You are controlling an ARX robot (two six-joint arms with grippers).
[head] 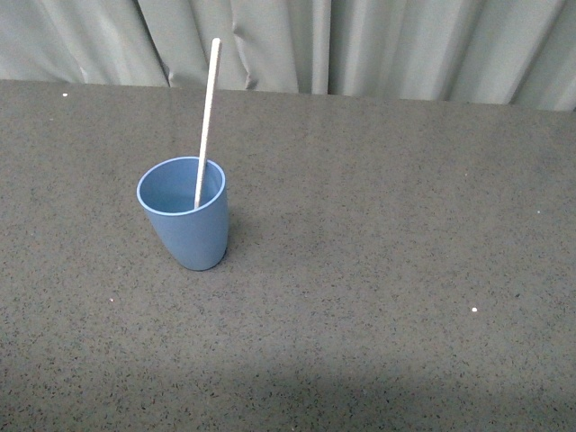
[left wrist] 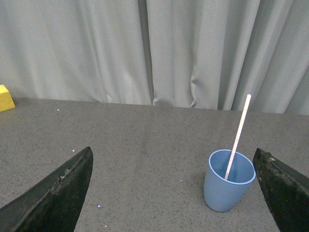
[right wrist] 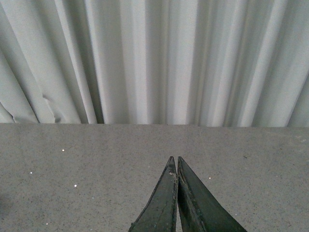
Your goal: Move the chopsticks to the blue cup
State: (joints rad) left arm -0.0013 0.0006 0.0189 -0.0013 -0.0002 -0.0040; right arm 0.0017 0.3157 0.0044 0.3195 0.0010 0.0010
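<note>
The blue cup (head: 187, 220) stands upright on the dark speckled table, left of the middle in the front view. The chopstick (head: 208, 117), a thin pale stick, stands inside it, leaning on the far rim and sticking well above it. Neither arm shows in the front view. In the left wrist view the cup (left wrist: 226, 186) with the chopstick (left wrist: 239, 133) sits beyond my left gripper (left wrist: 174, 159), near one finger; the jaws are wide open and empty. My right gripper (right wrist: 175, 159) is shut on nothing, over bare table.
A grey pleated curtain (head: 360, 45) hangs behind the table's far edge. A yellow block (left wrist: 6, 97) lies at the table's far edge in the left wrist view. Small white specks dot the table (head: 405, 270).
</note>
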